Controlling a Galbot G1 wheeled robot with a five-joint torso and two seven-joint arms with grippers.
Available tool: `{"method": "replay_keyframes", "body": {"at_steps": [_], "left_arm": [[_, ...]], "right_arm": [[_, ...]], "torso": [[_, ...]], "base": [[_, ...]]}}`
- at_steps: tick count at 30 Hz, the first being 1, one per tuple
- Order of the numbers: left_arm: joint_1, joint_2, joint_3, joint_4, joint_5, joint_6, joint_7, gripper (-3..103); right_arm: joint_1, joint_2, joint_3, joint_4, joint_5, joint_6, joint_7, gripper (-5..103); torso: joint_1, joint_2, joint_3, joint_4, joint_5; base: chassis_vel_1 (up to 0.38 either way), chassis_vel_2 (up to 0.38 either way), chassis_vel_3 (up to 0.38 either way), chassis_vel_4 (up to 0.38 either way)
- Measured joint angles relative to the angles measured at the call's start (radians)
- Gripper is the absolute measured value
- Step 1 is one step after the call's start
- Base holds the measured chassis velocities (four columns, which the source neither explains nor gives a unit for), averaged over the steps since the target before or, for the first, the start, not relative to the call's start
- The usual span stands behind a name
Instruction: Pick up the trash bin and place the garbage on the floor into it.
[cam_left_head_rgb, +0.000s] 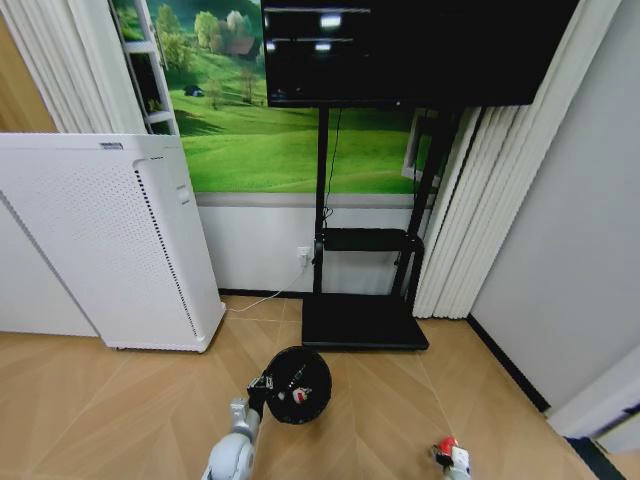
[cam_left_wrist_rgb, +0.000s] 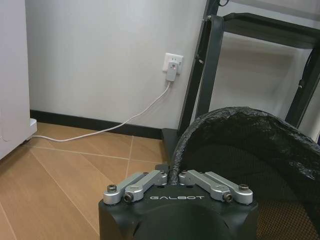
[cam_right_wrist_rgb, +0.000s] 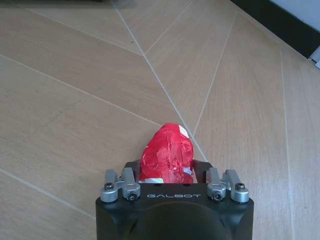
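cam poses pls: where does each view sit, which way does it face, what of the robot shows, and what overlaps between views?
Head view: on the head, facing forward and down at the floor, white appliance and TV stand; left gripper on the trash bin, right gripper low right.
Left wrist view: along the left gripper clamped on the trash bin rim, toward the wall socket.
Right wrist view: down at the floor over the right gripper holding a red wrapper.
Shared: head and left wrist both show the bin; head and right wrist the wrapper.
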Motion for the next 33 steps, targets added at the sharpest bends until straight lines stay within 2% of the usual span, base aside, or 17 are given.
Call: {"method": "replay_keyframes", "body": {"at_steps": [4,17,25,27,33], "left_arm": [[0.001,0.000,0.000,-0.001,0.000,-0.002,0.000,4],[0.001,-0.001,-0.001,0.000,-0.001,-0.005,0.000,4],[-0.006,-0.003,0.007,0.000,-0.002,-0.005,0.000,4],[-0.013,-0.004,0.012,0.000,-0.002,-0.005,0.000,4],[-0.021,-0.008,0.021,0.002,-0.002,-0.003,-0.001,4]], "right_arm": [[-0.003,-0.002,0.000,0.001,-0.002,0.005,-0.001,51],[-0.024,-0.012,-0.001,0.029,-0.005,0.009,0.000,51],[-0.084,-0.085,0.006,0.130,-0.006,0.010,0.013,51],[-0.122,-0.116,0.017,0.207,0.002,0.008,0.013,51],[-0.175,-0.136,0.033,0.309,0.007,-0.002,0.019,51]], "torso": [[0.000,0.000,0.000,-0.0001,0.0003],[0.000,0.000,0.000,0.0000,0.0005],[0.000,0.000,0.000,-0.0003,0.0003],[0.000,0.000,0.000,-0.0001,0.0003],[0.000,0.000,0.000,-0.0002,0.0003]], "base": [[0.000,0.000,0.000,0.000],[0.000,0.000,0.000,0.000],[0.000,0.000,0.000,0.000],[0.000,0.000,0.000,0.000],[0.000,0.000,0.000,0.000]]}}
